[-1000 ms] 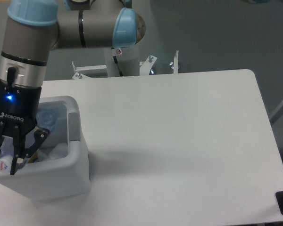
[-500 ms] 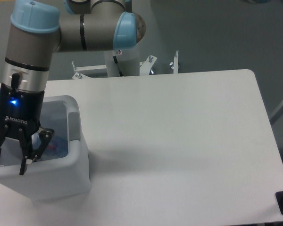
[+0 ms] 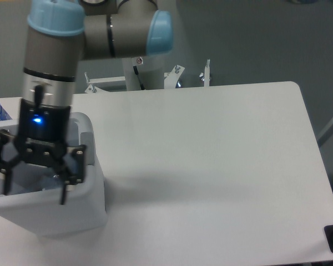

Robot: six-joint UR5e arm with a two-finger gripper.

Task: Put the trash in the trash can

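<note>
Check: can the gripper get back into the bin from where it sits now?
Probably yes. The gripper hangs right over the bin with its fingers spread wide and empty, and the bin's top is open beneath it. Nothing sits between them, so the way straight down looks free.

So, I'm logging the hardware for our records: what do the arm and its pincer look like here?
The arm is built of silver-grey cylindrical links with light blue caps at the joints. A black wrist section below them carries a glowing blue light. The pincer is black, with two angular linkage fingers. A thin black cable runs down the silver link above the wrist. No lettering is readable in this picture.
</note>
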